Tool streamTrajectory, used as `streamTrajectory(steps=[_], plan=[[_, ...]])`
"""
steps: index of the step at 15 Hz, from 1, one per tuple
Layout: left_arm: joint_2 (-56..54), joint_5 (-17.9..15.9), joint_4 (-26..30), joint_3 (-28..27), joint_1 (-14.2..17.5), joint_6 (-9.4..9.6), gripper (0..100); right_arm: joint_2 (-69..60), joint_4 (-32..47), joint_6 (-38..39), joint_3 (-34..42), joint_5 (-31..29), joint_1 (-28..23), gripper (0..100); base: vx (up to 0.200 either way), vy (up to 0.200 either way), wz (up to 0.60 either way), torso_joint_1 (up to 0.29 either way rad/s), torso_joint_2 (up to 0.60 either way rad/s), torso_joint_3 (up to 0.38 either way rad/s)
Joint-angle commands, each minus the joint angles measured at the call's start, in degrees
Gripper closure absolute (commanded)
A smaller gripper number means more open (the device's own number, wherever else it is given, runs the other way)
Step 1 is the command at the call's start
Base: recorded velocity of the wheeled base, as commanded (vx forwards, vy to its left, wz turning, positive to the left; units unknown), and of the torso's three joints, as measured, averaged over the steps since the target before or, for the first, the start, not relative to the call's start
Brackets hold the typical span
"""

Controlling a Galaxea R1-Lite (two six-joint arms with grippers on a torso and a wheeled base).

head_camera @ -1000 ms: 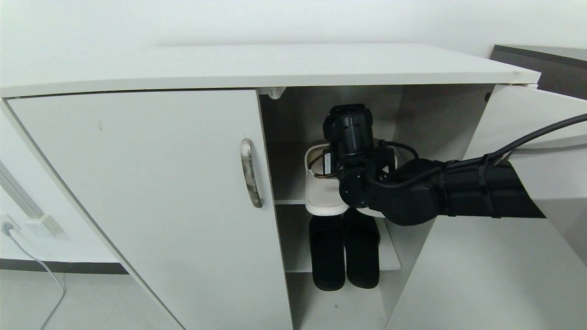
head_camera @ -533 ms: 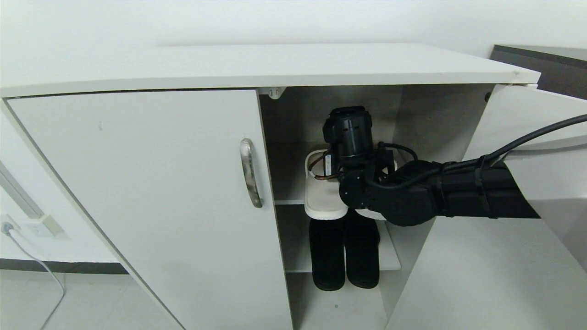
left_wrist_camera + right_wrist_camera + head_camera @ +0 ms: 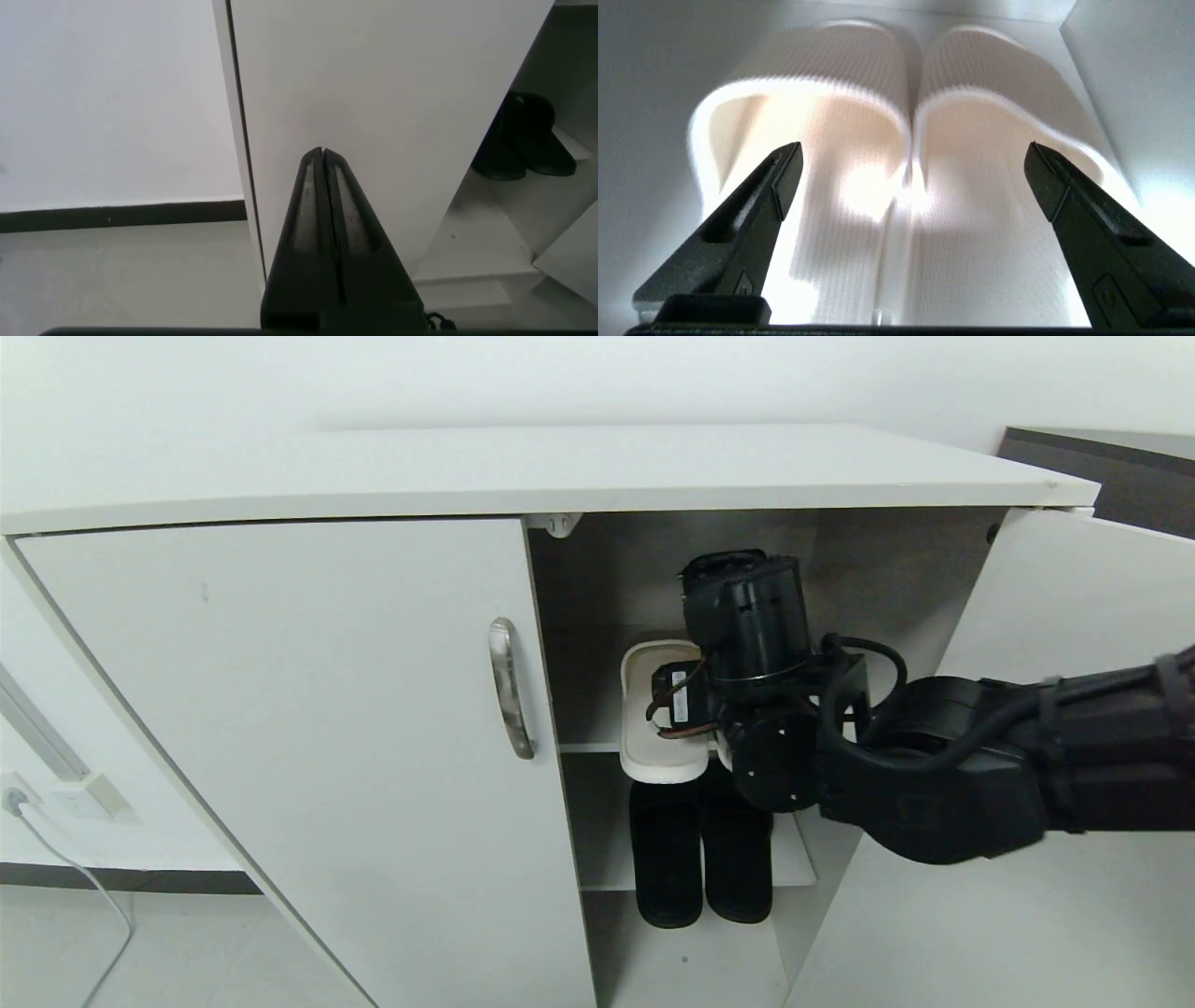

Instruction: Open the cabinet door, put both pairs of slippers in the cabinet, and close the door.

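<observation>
While the cabinet (image 3: 560,467) holds white slippers (image 3: 661,761) above black slippers (image 3: 700,859), the right gripper (image 3: 912,159) stands spread wide.

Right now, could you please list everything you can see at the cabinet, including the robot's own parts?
cabinet: one, white, against the wall
left door: one, white, shut
handle: one, silver, on the left door's inner edge
right door: one, white, swung open
white slippers: one pair, on the upper shelf, heels over its front edge
black slippers: one pair, on the lower shelf, overhanging its front edge
wall socket: one, white, low on the wall left of the cabinet
left pincer: one, black, shut, facing the left door
right pincer: one, black, open, inside the cabinet, just in front of the white slippers
</observation>
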Motion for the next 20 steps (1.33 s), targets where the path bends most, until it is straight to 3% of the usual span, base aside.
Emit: streamTrajectory(steps=[1,6,7,12,20], plan=[[0.07,-0.01,0.00,0.01,0.00,-0.01,100,-8.09,-0.12,0.41,6.40,0.26,3.49,0,0.000,0.000,0.00,0.000,0.00,0.000],[0.07,-0.01,0.00,0.01,0.00,-0.01,100,-15.04,-0.21,5.33,17.21,3.87,6.22,0,0.000,0.000,0.00,0.000,0.00,0.000],[0.07,-0.01,0.00,0.01,0.00,-0.01,100,-15.65,-0.30,6.38,19.06,4.92,6.22,100,0.000,0.000,0.00,0.000,0.00,0.000],[0.07,-0.01,0.00,0.01,0.00,-0.01,100,-15.65,-6.54,6.82,25.30,7.12,6.22,100,0.000,0.000,0.00,0.000,0.00,0.000],[0.07,-0.01,0.00,0.01,0.00,-0.01,100,-15.56,-6.63,6.74,25.83,7.12,6.30,100,-0.025,0.000,0.00,0.000,0.00,0.001]])
